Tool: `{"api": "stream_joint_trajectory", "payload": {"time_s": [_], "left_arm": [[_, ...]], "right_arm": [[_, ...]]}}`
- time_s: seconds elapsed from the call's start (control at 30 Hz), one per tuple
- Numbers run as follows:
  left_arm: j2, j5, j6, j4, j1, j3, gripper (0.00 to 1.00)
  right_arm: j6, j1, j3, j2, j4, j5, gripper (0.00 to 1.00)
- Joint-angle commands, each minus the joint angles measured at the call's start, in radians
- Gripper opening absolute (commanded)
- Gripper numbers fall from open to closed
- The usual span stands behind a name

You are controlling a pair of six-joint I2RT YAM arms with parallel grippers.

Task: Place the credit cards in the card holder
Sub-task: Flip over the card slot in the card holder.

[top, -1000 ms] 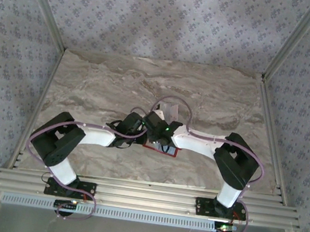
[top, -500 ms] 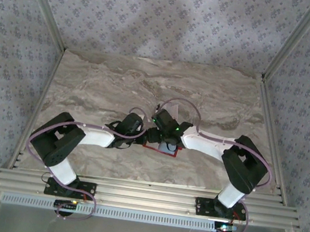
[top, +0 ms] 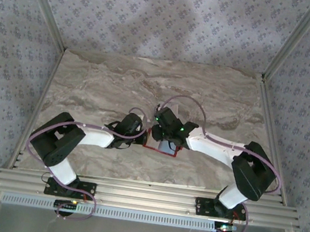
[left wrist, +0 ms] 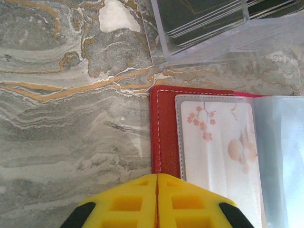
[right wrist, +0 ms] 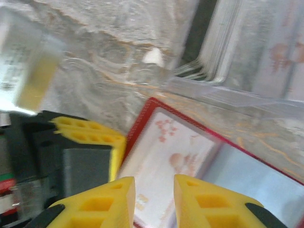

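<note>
Cards (left wrist: pixel 199 14) were partway into the holder, we judged: one seated, the rest waiting. On the marble table (left wrist: pixel 57 118) stood a clear box (left wrist: pixel 228 40) with a stack of dark cards inside, just beside the holder (left wrist: pixel 164 133). That lay open and flat mid-table between the two arms, red cover down and clear pockets up. The pocket nearest the left gripper (left wrist: pixel 157 199) held one pale card (left wrist: pixel 216 142) printed with blossoms; the next pocket looked empty, though we saw only part of it. That gripper's jaws were pressed together on the cover at the holder's near edge. The right gripper (right wrist: pixel 154 192) hovered over the seated card, jaws a little apart, nothing between them. Next, we thought, the right arm would need to reach the box, pinch one card by its edge and slide it into an empty pocket.
</note>
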Motion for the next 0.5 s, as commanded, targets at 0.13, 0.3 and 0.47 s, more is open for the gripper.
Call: {"api": "stream_joint_trajectory", "payload": {"time_s": [0.13, 0.3, 0.47], "left_arm": [[0.034, 0.036, 0.013, -0.076, -0.011, -0.021, 0.08], [0.029, 0.033, 0.015, -0.082, -0.01, -0.02, 0.08], [0.029, 0.031, 0.015, -0.085, -0.01, -0.02, 0.08]], "right_arm": [[0.011, -0.038, -0.009, 0.044, -0.082, 0.113, 0.34], [0.005, -0.061, -0.002, 0.096, -0.088, 0.129, 0.36], [0.002, -0.075, -0.001, 0.141, -0.079, 0.147, 0.37]]}}
